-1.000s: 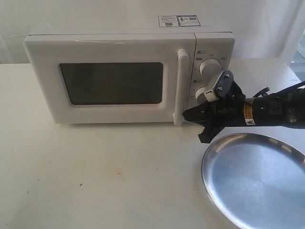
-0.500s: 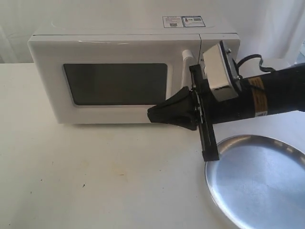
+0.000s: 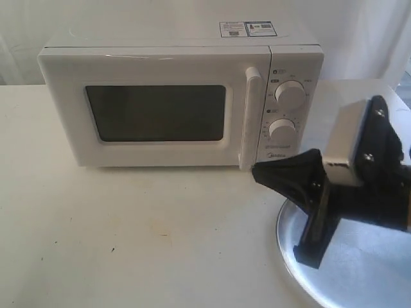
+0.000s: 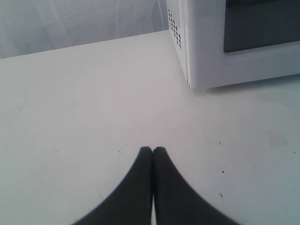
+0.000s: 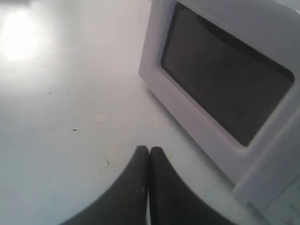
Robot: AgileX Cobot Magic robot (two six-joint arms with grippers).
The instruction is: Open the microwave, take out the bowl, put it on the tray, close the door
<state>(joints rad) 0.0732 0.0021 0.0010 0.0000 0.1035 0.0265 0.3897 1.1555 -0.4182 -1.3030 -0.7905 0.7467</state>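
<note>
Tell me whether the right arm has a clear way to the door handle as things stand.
Probably yes. The right gripper, fingers shut, hangs well in front of the handle, with nothing between them.

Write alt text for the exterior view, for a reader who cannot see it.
A white microwave sits on a white table with its door closed. The right gripper, shut and empty, points at the foot of the door's handle, its arm reaching in over a silver tray.
</note>
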